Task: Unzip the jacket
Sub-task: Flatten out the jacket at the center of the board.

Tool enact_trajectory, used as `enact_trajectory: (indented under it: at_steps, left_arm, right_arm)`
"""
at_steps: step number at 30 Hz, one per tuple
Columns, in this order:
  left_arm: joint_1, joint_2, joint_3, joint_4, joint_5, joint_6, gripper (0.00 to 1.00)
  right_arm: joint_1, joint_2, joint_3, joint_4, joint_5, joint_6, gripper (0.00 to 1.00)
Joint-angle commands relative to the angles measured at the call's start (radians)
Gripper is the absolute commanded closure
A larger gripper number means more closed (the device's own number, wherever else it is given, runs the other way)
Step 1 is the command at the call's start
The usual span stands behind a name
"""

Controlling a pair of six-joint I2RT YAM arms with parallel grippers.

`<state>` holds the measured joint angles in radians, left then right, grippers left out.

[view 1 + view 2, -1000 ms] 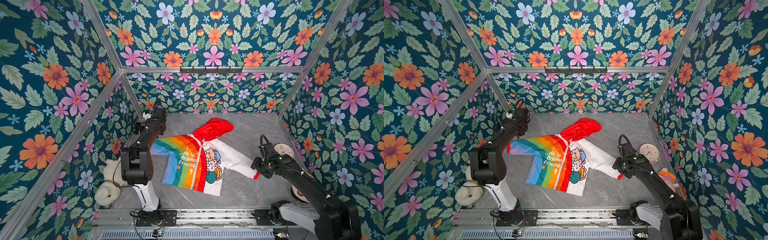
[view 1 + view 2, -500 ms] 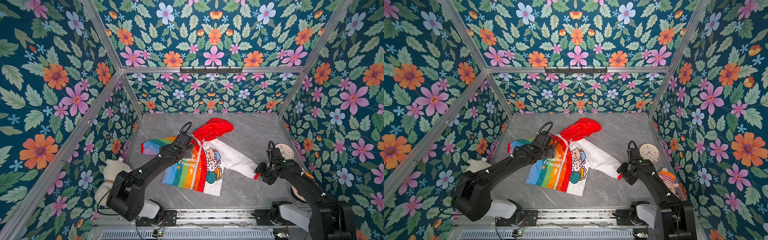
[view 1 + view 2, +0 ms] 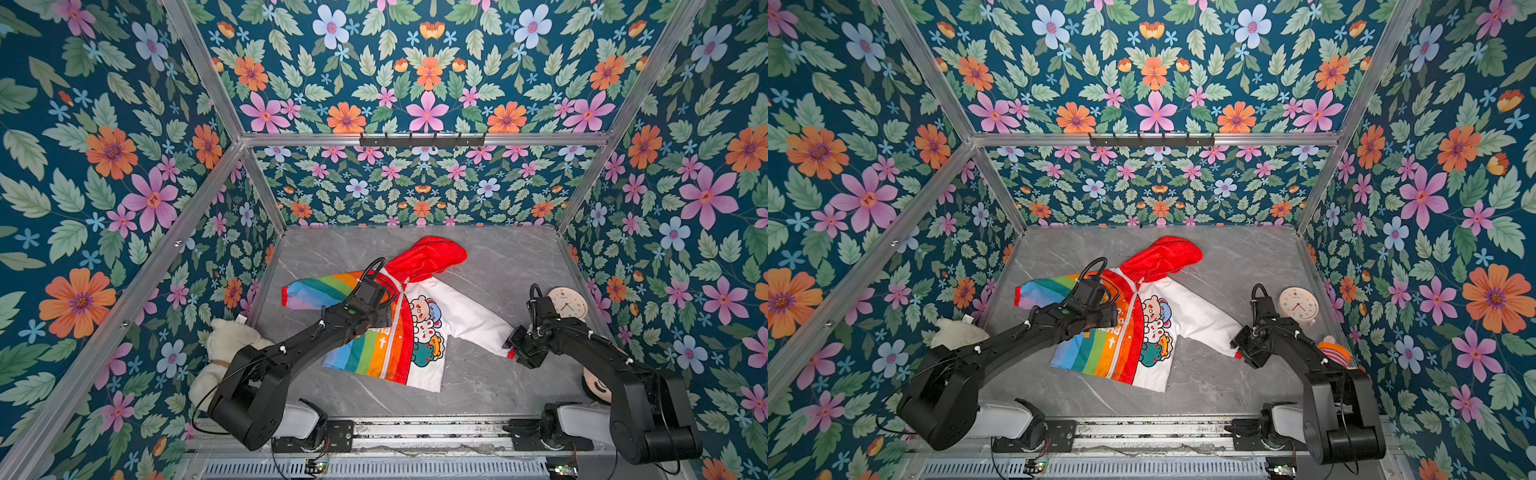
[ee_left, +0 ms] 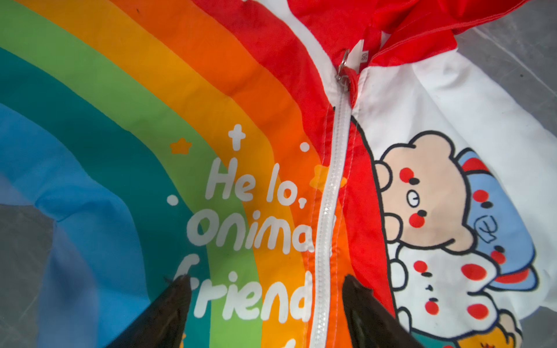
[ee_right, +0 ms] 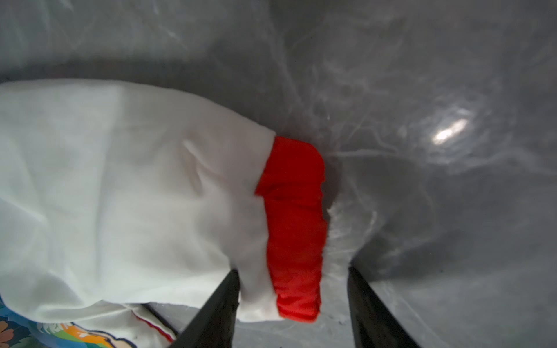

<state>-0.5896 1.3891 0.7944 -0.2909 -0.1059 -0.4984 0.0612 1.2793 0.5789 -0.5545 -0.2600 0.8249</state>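
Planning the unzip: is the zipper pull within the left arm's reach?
Probably yes: the left end effector hangs open over the jacket, and nothing covers the zipper pull ahead of it.

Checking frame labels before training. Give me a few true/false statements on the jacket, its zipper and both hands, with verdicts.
1. The jacket has its zipper closed, with the slider up at the collar. True.
2. The left hand grips the slider. False: it hangs open over the lettering, straddling the zipper, short of the slider.
3. The red cuff of the white sleeve lies between the right hand fingers. True.
4. The hood is white. False: it is red.
5. The clock lies on the jacket. False: it sits on the table, apart from the jacket.
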Motion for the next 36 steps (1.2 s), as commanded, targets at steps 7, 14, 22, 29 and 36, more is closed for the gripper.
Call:
enact_trajectory:
  at_steps: [7, 14, 22, 29, 36]
  left_arm:
    - [-0.001, -0.02, -0.037, 0.036, 0.023, -0.026, 0.17]
    - [-0.062, -0.029, -0.078, 0.06, 0.054, -0.056, 0.24]
    - [-0.2, 0.02, -0.1, 0.133, 0.069, -0.145, 0.26]
    - [-0.38, 0.134, -0.034, 0.226, 0.103, -0.212, 0.26]
    - [-0.47, 0.113, 0.023, 0.214, 0.029, -0.217, 0.19]
  right_arm:
    - [0.0, 0.03, 0.037, 0.003, 0.07, 0.003, 0.75]
    - [-0.042, 0.062, 0.154, -0.054, 0.135, -0.065, 0.92]
    - [-0.175, 0.172, 0.327, -0.105, 0.176, -0.156, 0.93]
    - [-0.182, 0.319, 0.539, -0.21, 0.332, -0.207, 0.91]
    - [-0.135, 0.233, 0.575, -0.257, 0.437, -0.201, 0.32]
